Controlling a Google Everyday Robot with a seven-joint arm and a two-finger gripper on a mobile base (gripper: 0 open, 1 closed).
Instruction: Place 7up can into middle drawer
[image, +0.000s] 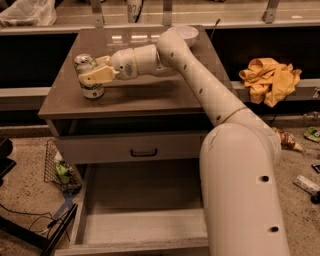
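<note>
Mid drawer: wide shallow grey-beige drawer (142, 192), nearest me, pulled out low on the cabinet; pale flat floor, right part hidden by the arm.
Arm: thick cream robot arm (240, 190) fills my right foreground, runs up & left over the cabinet.
Upper drawer: grey drawer front w/ dark bar handle (144, 151), just above the open one.
Basket: small wire basket (56, 167) on the floor, left of the cabinet.
Top: flat brown cabinet top (150, 97).
Can: small silver-topped 7up can (93, 90), white-and-green label, upright on the left part of the top, not in the drawer.
Gripper: cream two-finger gripper (94, 74) right at the can, touching its near side; I can't tell if it's clamped or loose.
Bowl: round white bowl (184, 33) at the top's far edge.
Cloth: crumpled yellow cloth (270, 80) far right, well apart from the cabinet.
</note>
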